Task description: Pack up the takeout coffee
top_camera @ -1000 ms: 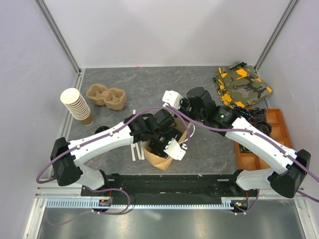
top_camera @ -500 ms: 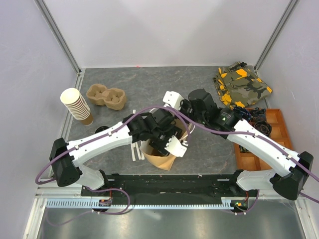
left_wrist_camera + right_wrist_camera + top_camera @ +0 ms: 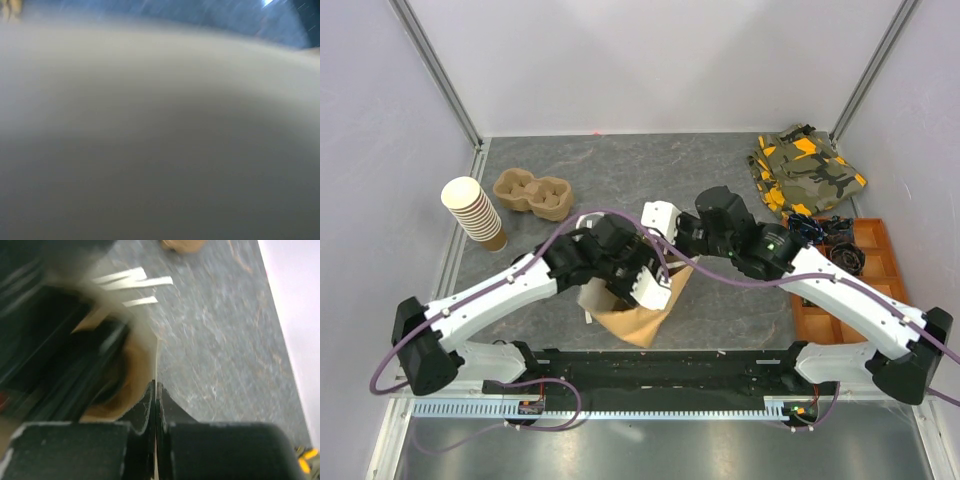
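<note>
Brown paper bag (image 3: pixel 632 326): right tool (image 3: pixel 156 390) pinched on rim; left tool (image 3: pixel 642 286) inside, jaws possibly wide, cannot tell. Hold rim taut, lower straight.

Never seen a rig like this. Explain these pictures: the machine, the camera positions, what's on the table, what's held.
Two robot arms are bolted at the near edge of a table. One picture looks down from above; the other two come from a camera on each wrist. The right gripper is shut on the rim of a brown paper bag. The left gripper is at the bag's mouth; its camera shows only blur, so whether it holds anything is unclear. Also there: a stack of cups, a pulp cup carrier, pale flat sticks, a camouflage cloth, an orange tray. No lidded cup shows.
</note>
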Robot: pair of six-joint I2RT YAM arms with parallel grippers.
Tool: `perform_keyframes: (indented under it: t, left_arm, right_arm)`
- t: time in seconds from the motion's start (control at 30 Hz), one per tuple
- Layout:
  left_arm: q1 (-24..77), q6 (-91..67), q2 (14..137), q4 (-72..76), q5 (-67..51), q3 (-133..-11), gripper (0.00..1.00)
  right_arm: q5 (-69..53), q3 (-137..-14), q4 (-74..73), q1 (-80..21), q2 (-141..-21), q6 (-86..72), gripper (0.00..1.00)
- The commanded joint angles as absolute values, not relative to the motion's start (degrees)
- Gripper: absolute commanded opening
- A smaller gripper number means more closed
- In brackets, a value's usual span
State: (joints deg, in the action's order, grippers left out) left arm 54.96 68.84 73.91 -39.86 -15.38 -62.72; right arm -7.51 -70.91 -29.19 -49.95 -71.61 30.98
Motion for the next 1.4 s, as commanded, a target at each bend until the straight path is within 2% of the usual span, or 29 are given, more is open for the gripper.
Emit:
perform_keyframes:
  t: [0.0, 0.23, 0.7, 0.87, 1.37]
  left_arm:
    - [50.7, 71.4, 69.8, -34.7, -18.3, -63.7, 0.18]
    - [49.6, 70.8, 69.1, -33.0, -18.5, -64.1, 0.19]
    - [51.0, 80.8, 66.6, -32.3, -23.1, -60.2, 0.19]
    - [51.1, 79.6, 66.6, -32.8, -20.5, -60.2, 0.19]
    - [50.8, 72.8, 61.6, -16.5, -12.7, -55.6, 0.18]
  right_arm:
    - [-15.3, -71.5, -30.7, -50.3, -67.9, 35.7, 0.0]
    - [-14.8, -70.7, -30.2, -50.3, -67.5, 37.0, 0.0]
    - [-13.4, -74.4, -29.9, -49.4, -73.7, 32.4, 0.0]
    - [-17.0, -74.6, -29.6, -46.1, -73.5, 30.4, 0.0]
    - [-18.4, -71.2, -28.4, -45.1, -71.5, 35.6, 0.0]
